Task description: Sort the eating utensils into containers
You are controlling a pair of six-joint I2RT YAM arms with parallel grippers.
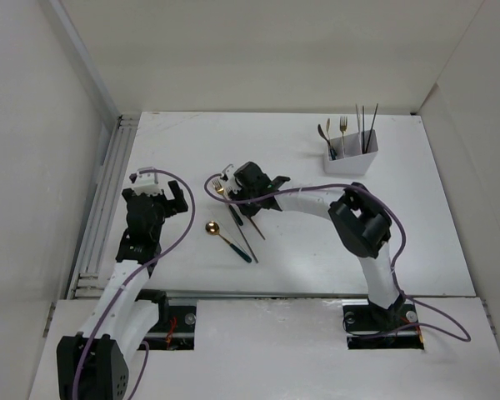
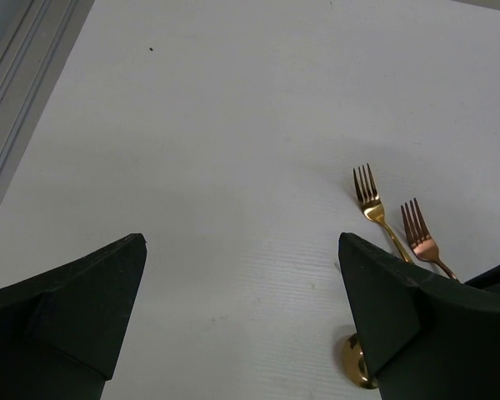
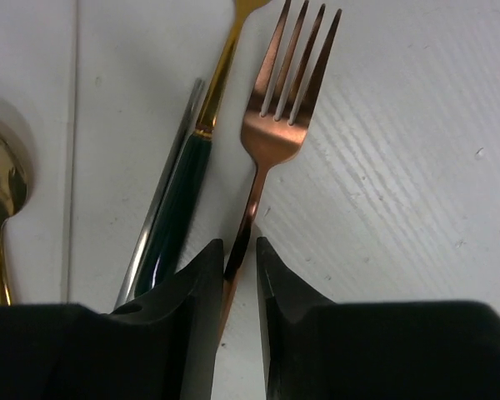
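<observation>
A spoon [image 1: 231, 242] is noted near the middle of the counter [image 1: 317, 250], bowl toward the left edge, handle slanting toward the near edge. Just beyond it a small cluster lies flat: a copper fork [image 3: 275, 133], a green-handled fork [image 3: 183, 200] and a grey chopstick [image 3: 158, 200], side by side and nearly parallel.

The copper fork's long axis is seen to run straight ahead of the right gripper [image 3: 240, 250]. Its tines point away and its handle passes between the jaws, which cross it squarely. The jaws stand narrow, one on each side of the handle; whether it is already pinched cannot be told. The fork is judged not yet lifted.

The right arm is extended leftward across the counter, wrist low over the cluster. The left gripper [image 2: 242, 242] is held spread wide over bare counter nearer the left edge, near the tines, grasping nothing.

The bin [image 1: 350, 158], well apart at the far right corner, is found stocked with upright utensils. A long carry toward that corner is judged necessary.
</observation>
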